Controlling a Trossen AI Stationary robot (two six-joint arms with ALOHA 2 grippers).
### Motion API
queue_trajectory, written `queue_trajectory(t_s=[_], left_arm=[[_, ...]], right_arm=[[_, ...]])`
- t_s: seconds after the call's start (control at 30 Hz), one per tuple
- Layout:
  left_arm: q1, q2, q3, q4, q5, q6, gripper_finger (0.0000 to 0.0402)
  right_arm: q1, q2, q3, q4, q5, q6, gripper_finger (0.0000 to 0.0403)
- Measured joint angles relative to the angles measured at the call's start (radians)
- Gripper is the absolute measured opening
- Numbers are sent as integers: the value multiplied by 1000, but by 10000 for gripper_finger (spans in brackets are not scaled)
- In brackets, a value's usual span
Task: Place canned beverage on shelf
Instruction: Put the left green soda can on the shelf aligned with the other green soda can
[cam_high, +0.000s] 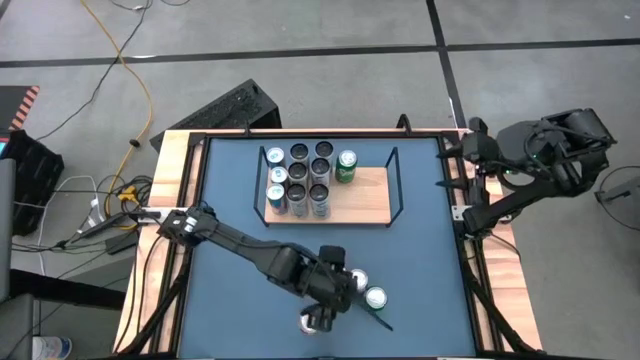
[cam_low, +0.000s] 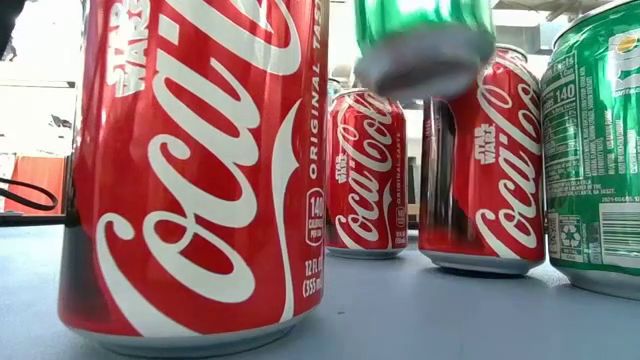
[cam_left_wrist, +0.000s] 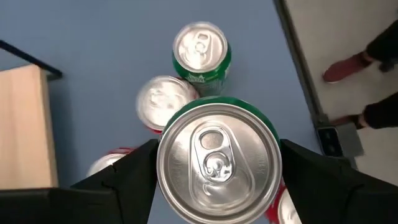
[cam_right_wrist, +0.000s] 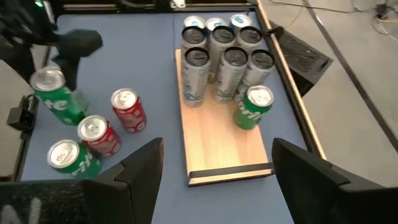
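L gripper (cam_left_wrist: 217, 180) was at the near-centre of the table (cam_high: 420, 280), jaws spread wide and clamped on a green can (cam_left_wrist: 216, 158), held upright and lifted clear of the top. Just beside it stood 3 red cans (cam_right_wrist: 127, 111) & another green one (cam_right_wrist: 71, 158). Shelf (cam_high: 370, 195) sat far-centre, well apart from the held can; its left half carried tall slim cans (cam_high: 300, 180) w/ 1 green can (cam_high: 346, 166) beside them. R gripper (cam_right_wrist: 214, 171) waited at far right, jaws open, holding nothing.
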Motion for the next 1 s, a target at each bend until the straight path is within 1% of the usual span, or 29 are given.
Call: queue_trajectory(t_s=[0.1, 0.2, 0.27, 0.37, 0.5, 0.57, 0.67, 0.77, 0.87, 1.0], left_arm=[[36, -54, 0, -46, 32, 37, 277], [71, -118, 0, -91, 6, 117, 277], [100, -159, 0, -94, -23, 184, 277], [158, -209, 1, -86, -39, 267, 277], [256, -243, 2, -70, -94, 343, 277], [310, -245, 2, -51, -98, 374, 279], [375, -242, 2, -35, -82, 432, 282], [436, -237, -6, 2, -23, 477, 284], [488, -236, -54, 94, 37, 487, 284], [525, -234, -121, 133, 43, 508, 285]], right_arm=[[-20, 0, 0, 0, 24, 23, 282], [-40, 0, 0, 1, 42, 24, 282], [-53, 0, 0, 2, 43, 34, 282], [-71, 5, 0, 5, 69, 61, 282], [-83, 6, 0, 5, 93, 96, 282], [-83, 5, 0, 5, 101, 114, 282], [-83, 5, 0, 5, 102, 146, 282], [-83, 5, 0, 4, 102, 178, 282], [-82, 5, 0, 4, 102, 204, 282], [-82, 5, 0, 2, 102, 229, 282]])
